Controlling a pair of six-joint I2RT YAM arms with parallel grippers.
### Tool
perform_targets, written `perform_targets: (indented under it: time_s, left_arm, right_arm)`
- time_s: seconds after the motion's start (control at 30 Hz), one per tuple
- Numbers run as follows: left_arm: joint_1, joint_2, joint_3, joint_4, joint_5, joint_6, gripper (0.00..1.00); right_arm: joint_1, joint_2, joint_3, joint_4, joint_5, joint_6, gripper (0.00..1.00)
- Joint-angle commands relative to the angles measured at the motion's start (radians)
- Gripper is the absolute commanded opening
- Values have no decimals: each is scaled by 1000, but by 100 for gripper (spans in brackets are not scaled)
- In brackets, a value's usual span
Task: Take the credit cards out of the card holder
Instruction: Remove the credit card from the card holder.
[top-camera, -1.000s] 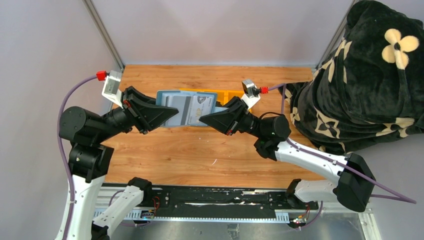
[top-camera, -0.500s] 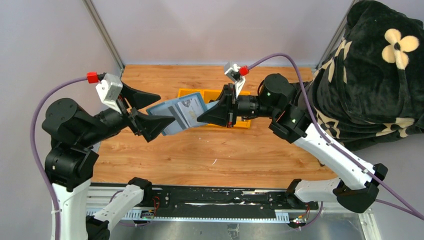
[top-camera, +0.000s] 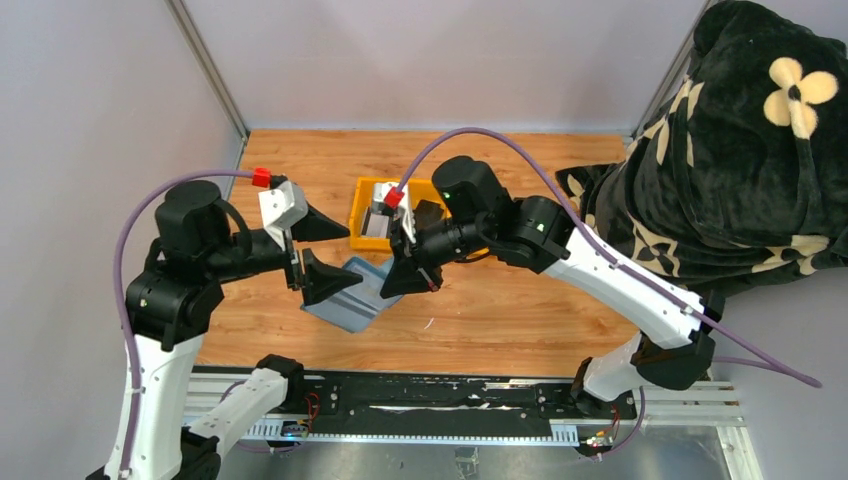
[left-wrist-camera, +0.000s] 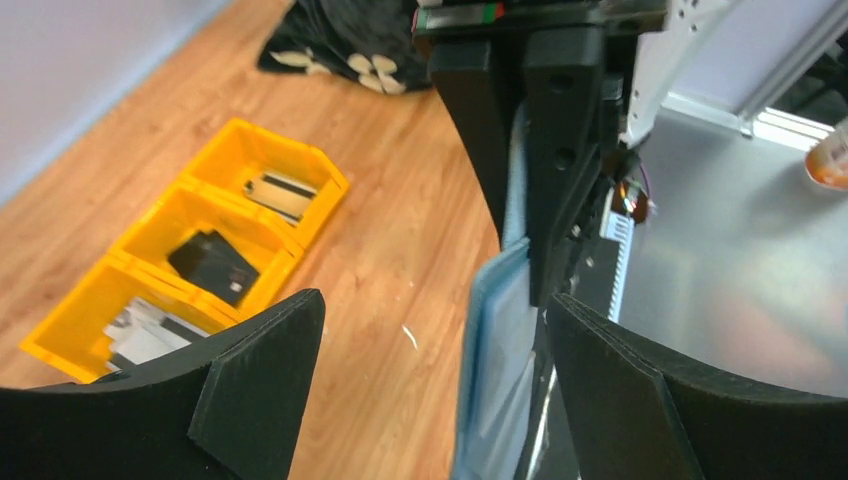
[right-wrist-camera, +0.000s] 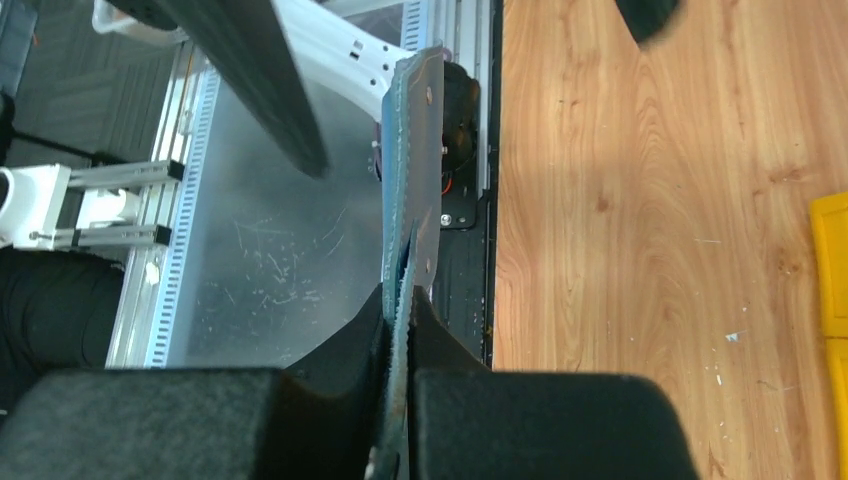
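The card holder (top-camera: 348, 300) is a blue-grey rectangular wallet with a paler blue inner side. It is held clear of the table (top-camera: 500, 320), on the near side of the yellow tray (top-camera: 357, 215) and between the two grippers.

The right gripper (top-camera: 392, 285) is clamped on one edge of the holder, with its jaws closed flat against both faces. The left gripper (top-camera: 352, 258) stands wide. The holder lies in its gap, just beside one finger.

Pale credit cards (left-wrist-camera: 278, 192), one with a black stripe, lie in the tray's two end compartments. A black pouch (left-wrist-camera: 210, 265) lies in the middle compartment.

Both wrist views show the holder edge-on only, so its slots are hidden. It cannot be determined whether any card sits inside. Contact between the left finger and the holder cannot be confirmed. The near tray compartment is partly cut off behind a left finger.
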Motion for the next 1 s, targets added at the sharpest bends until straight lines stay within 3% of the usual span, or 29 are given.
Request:
perform_targets:
  time_s: [0.0,0.1,0.2,0.3,0.37,0.5,0.6,0.63,0.73,0.77,0.83,0.9,0.97]
  left_arm:
    - [-6,9,-27,-136,93,132,89]
    - [-7,-9,-58,-176,145,162,85]
    - [-16,-22,-104,-176,164,155,72]
    - [-18,-25,-127,-176,197,144,35]
    - [-18,-35,-142,-176,216,154,19]
    - [-18,-21,-130,-176,231,166,6]
    - [-18,-9,-120,-180,249,183,0]
    - [-18,-11,-114,-182,248,198,0]
    - [-18,-5,-77,-184,252,239,0]
    - [-18,10,-48,-185,257,234,0]
    - [-18,49,30,-185,260,191,0]
    - [-18,82,75,-187,257,155,0]
    - [-18,85,93,-184,246,132,0]
  right_arm:
    - [43,40,109,-130,23,-98,0]
    - [45,63,151,-159,33,-108,0]
    - [52,90,200,-182,28,-120,0]
    - [57,116,235,-198,26,-125,0]
    - [57,126,249,-204,22,-127,0]
    - [57,137,265,-215,25,-130,8]
    - [54,85,206,-140,40,-115,23]
    - [48,50,160,-82,44,-98,25]
    - [8,-130,-115,338,108,130,35]
    - [3,-203,-291,595,114,227,41]
    - [2,-318,-493,915,170,321,57]
    - [3,-394,-620,1082,256,368,65]
    - [2,-419,-681,1150,291,396,67]
